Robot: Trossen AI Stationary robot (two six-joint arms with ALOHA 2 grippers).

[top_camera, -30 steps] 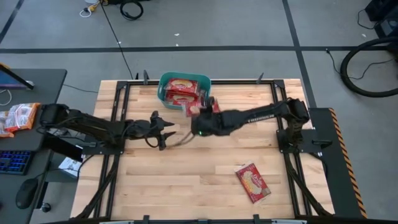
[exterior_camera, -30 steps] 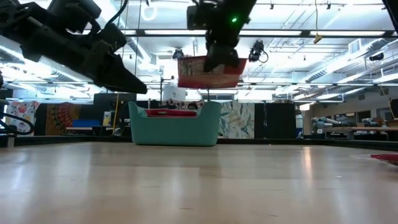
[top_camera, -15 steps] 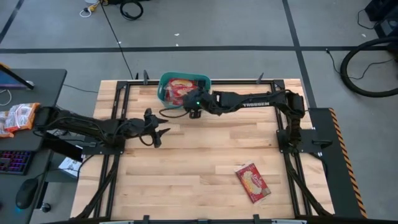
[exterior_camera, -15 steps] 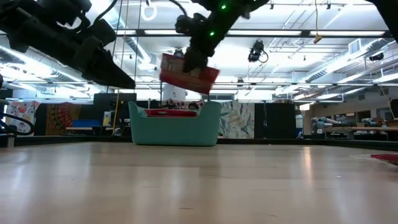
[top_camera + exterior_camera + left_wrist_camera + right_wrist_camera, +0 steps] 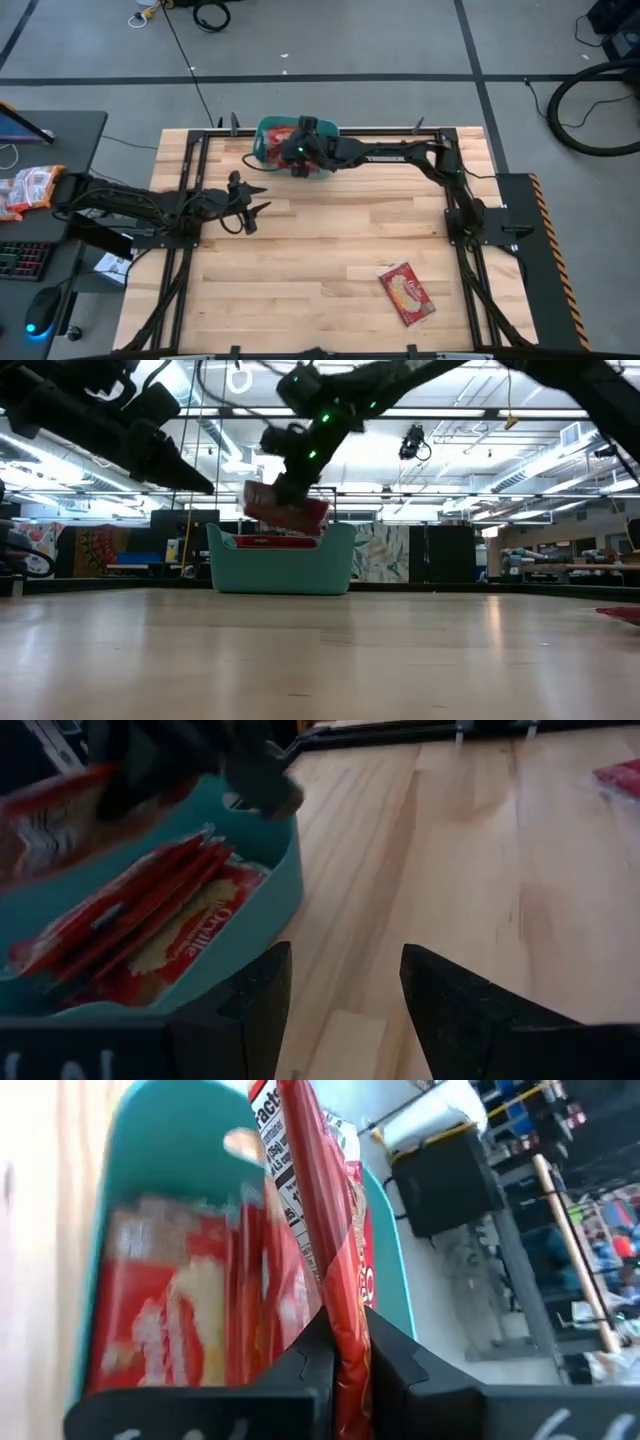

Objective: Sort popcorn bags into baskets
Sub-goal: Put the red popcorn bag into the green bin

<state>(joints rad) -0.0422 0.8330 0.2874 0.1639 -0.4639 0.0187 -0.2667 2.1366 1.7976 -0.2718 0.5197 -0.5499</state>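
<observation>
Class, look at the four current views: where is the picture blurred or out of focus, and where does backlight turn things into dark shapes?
Low view: ceiling lights leave the left gripper in silhouette. Left wrist view: the held popcorn bag is smeared, while the teal basket is sharper. Right wrist view: the packets lying in the basket are soft. High view: evenly lit.

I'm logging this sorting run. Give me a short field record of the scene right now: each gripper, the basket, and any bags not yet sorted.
right gripper: shut on a popcorn bag, held on edge just above the basket
left gripper: open, empty, over the table on the left, apart from the basket
basket: teal, at the table's far edge, already holding several red bags
held bag height: low view shows it at about rim level
unsorted bag: one lies flat on the table on the right arm's side
</observation>
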